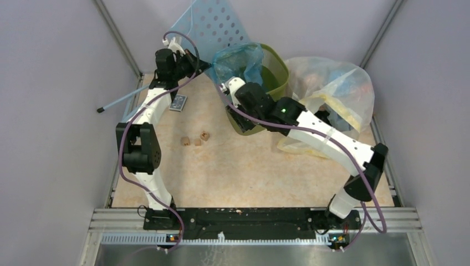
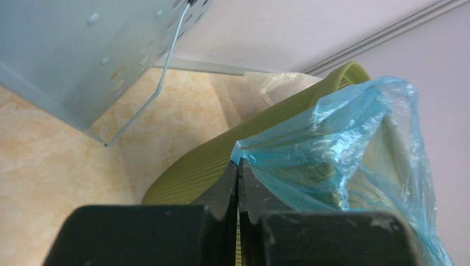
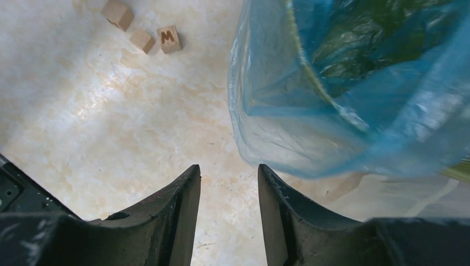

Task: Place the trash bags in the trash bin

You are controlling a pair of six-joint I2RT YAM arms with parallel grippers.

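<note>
Blue bag pinched by my left gripper at bin rim; right gripper (parted, empty) should grab the slack

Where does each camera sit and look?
Top: above, behind the arms, looking down on the table; both arms show.
Left wrist: on that arm, facing the trash bin; shut left tool pinches the trash bag.
Right wrist: on that arm, facing down at the table; open right tool shows.
All three share the trash bag.
</note>
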